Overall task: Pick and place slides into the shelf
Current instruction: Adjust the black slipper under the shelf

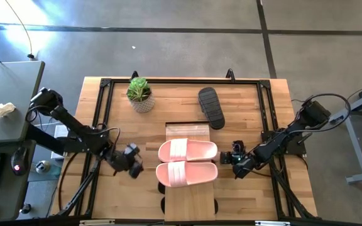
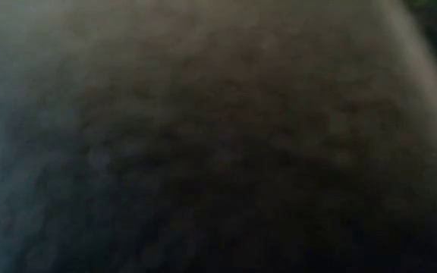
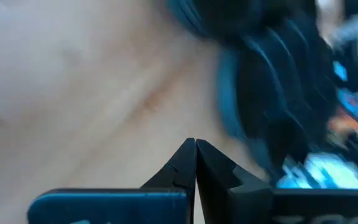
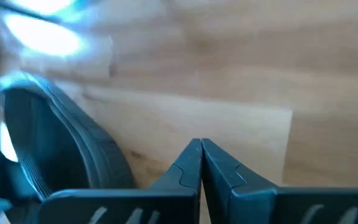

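Left claw (image 1: 132, 161) is clenched tight with nothing in it, sitting low over the table (image 1: 118, 194) just left of the pink slides; its wrist cam shows the two tips pressed together (image 3: 195, 163) over bare wood, with a blurry dark ribbed thing off to one side that I can't really identify. Right claw (image 1: 236, 159) is the same deal, clenched and empty, just right of the pink pair, and its wrist cam has the tips meeting (image 4: 201, 163) with a black slide close by that the overhead cam shows poking out from under the shelf's right side. Only the overhead gives the real layout: the shelf (image 1: 190, 201) is the narrow light plank running front to back down the middle of the table, and both pink slides (image 1: 187, 162) lie on top of it, side by side and touching, each with its long axis crosswise to the plank, so left to right, soles down and straps up. Which end is the toe I can't tell. One black slide (image 1: 211, 107) lies on the table behind the shelf, a bit right of it, well apart from the pink ones, sole down, ribbed strap up, long axis roughly front to back with a slight tilt. A small potted plant (image 1: 140, 94) stands back left. The low cam is no help, just a dark blur filling the whole picture.
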{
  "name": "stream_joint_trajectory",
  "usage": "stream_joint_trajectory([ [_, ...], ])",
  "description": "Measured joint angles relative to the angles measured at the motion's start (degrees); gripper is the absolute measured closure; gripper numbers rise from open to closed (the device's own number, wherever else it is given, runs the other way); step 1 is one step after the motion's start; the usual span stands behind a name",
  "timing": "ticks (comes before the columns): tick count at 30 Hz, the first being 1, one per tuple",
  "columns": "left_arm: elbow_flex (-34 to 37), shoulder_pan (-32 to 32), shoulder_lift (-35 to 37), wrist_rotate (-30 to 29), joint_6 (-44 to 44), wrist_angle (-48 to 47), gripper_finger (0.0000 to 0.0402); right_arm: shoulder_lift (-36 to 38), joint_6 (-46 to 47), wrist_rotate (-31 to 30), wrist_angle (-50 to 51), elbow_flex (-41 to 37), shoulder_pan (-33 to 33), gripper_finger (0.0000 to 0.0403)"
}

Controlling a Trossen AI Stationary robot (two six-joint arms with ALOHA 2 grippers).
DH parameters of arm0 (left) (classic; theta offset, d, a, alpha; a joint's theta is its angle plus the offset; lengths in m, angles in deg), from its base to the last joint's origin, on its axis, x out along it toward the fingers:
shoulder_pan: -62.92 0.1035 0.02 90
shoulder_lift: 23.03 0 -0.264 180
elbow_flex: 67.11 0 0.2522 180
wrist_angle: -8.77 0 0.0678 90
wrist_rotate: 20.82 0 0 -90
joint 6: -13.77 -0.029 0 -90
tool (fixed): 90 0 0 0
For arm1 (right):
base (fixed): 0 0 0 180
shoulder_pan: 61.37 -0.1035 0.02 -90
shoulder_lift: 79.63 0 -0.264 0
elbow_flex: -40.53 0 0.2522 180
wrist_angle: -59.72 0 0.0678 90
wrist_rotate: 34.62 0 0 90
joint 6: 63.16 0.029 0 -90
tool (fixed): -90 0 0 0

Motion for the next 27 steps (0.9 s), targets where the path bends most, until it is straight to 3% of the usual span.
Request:
stream_joint_trajectory([
  [2, -0.02, -3.09, -0.09, 0.33, 1.99, 2.35, 0.0401, 0.13, -1.23, 2.5, -0.35, -0.04, 0.0, 0.0403],
  [11, -0.02, -11.4, -8.54, -11.46, 16.91, 4.02, 0.0401, 0.1, -5.47, 6.69, -4.66, -0.11, 0.0, 0.0403],
  [17, -2.36, -11.52, -18.93, -12.12, 15.69, 15.75, 0.0401, 0.08, -7.07, 7.98, -6.68, -0.11, 0.0, 0.0403],
  [27, -14.32, -11.3, -30.71, -14.14, 14.95, 14.1, 0.0401, 0.08, -6.41, 8.28, -6.57, -0.11, 0.02, 0.0403],
])
